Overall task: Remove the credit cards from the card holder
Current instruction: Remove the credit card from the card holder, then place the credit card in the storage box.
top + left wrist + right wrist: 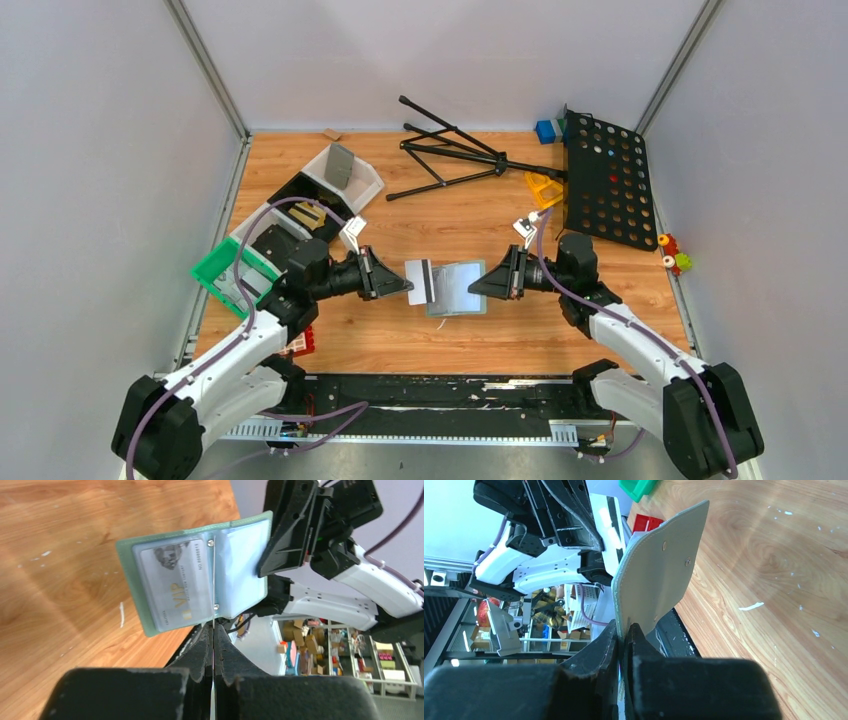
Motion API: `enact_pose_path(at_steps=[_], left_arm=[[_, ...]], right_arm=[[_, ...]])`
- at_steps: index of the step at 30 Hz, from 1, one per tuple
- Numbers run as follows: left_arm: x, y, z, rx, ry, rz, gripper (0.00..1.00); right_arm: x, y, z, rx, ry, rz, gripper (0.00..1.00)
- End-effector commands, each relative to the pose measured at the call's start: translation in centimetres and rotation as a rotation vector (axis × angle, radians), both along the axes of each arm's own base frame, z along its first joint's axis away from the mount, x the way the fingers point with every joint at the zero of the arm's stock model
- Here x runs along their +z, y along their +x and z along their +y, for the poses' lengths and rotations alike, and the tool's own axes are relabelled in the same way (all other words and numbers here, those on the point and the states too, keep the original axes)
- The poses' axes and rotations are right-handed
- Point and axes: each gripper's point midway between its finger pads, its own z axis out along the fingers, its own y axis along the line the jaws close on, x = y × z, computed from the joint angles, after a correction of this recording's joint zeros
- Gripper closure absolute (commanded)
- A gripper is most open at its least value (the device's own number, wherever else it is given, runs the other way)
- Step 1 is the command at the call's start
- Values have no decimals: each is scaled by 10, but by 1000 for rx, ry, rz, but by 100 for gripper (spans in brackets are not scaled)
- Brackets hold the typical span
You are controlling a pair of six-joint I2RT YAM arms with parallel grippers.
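The card holder (458,288) hangs open above the middle of the table, held between the two arms. My right gripper (474,285) is shut on its right edge; in the right wrist view the jaws (624,630) pinch the grey outer cover (656,575). My left gripper (408,287) is shut on a whitish credit card (420,282) at the holder's left side. That card shows edge-on as a thin line (213,585) running into my shut jaws (213,630). Whether its far end still sits in a sleeve I cannot tell. Another card marked VIP (175,585) lies inside a clear sleeve.
A green tray (228,272) and black and white bins (345,175) stand at the left. A red block (300,342) lies by the left arm. A black tripod (450,155) and a black perforated board (608,180) lie at the back right.
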Motion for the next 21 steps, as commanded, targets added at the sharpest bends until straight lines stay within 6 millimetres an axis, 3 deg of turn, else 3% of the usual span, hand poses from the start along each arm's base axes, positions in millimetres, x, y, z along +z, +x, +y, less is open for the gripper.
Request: enact_pose_path(at_steps=[1,7,13,17,21], left_arm=[[-7,8,11,46,73,-13,100],[-25,28,41,187,259,-3,100],[-38,61,116,529,580,31,100],[-27,72,171,766,777,67,100],[-6,76,211,965,916,111,100]], right_arm=[[-3,8,-1,-16,-35,-46,100],[-20,11,-5,-26,-103,-36,100],[-24,10,-7,-27,-129,-40,100],[-23,9,-8,-25,-137,-46,100],[-22,8,-8,-19,-138,-46,100]])
